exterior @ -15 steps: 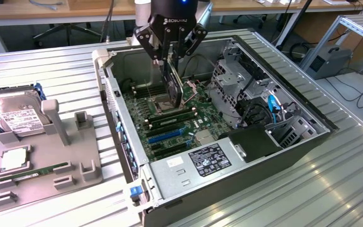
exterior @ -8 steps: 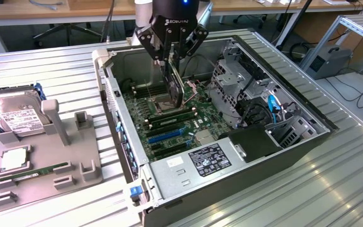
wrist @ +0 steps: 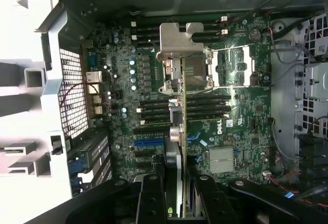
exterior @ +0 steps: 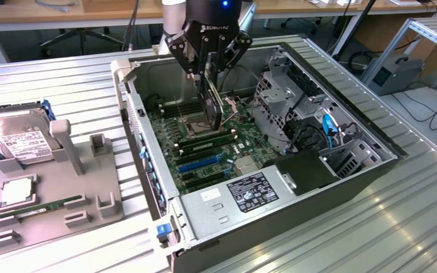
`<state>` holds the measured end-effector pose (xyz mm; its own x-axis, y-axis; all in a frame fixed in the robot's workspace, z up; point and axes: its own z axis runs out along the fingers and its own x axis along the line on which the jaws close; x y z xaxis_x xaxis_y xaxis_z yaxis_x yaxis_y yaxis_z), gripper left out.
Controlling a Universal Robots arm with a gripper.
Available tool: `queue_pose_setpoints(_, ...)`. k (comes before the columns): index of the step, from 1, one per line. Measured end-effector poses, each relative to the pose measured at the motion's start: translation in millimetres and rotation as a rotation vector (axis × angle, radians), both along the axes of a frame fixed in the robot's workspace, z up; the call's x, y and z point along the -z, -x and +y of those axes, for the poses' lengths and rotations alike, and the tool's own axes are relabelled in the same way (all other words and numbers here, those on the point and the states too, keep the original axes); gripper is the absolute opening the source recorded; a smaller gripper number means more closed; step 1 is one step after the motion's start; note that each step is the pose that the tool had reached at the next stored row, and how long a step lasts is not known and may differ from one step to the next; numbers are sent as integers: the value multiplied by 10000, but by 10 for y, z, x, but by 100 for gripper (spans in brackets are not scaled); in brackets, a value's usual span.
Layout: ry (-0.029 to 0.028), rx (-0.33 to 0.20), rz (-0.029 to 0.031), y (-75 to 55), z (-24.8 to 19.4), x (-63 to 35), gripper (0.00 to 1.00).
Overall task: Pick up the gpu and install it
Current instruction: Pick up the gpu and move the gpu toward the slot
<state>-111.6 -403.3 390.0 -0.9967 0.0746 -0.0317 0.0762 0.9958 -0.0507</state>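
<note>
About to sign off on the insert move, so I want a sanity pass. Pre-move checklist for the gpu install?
1. Grip: gripper shut on the gpu, card hanging on end: ok.
2. Position: gpu inside the open case, over the motherboard: ok.
3. Seated: no slot holds the card: not ok.
4. Blue slot bare, nothing lying in it: ok.
5. Card edge lined up with that slot: not ok.
6. Blue cable by the drive cage, apart from the card: ok.
</note>
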Motion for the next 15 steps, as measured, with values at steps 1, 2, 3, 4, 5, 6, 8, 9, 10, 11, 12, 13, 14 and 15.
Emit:
queue_pose_setpoints(1,1,0,0,-14,0,10,27)
queue_pose_setpoints(2,1,0,0,-19,0,14,27)
queue_pose_setpoints(3,1,0,0,-24,0,18,27)
queue_pose_setpoints(4,1,0,0,-30,0,22,27)
queue_pose_setpoints(5,1,0,0,-35,0,25,27)
queue_pose_setpoints(6,1,0,0,-47,0,33,27)
queue_pose_setpoints(8,1,0,0,-64,0,43,27)
queue_pose_setpoints(9,2,0,1,-76,0,49,27)
queue_pose_setpoints(10,2,-1,0,-87,0,54,27)
queue_pose_setpoints(11,4,-1,1,-105,0,60,27)
queue_pose_setpoints(12,3,-1,1,-118,0,64,27)
queue_pose_setpoints(13,2,0,0,-133,0,68,27)
queue_pose_setpoints(14,2,0,0,-147,0,72,27)
queue_pose_setpoints(15,1,1,0,-160,0,76,27)
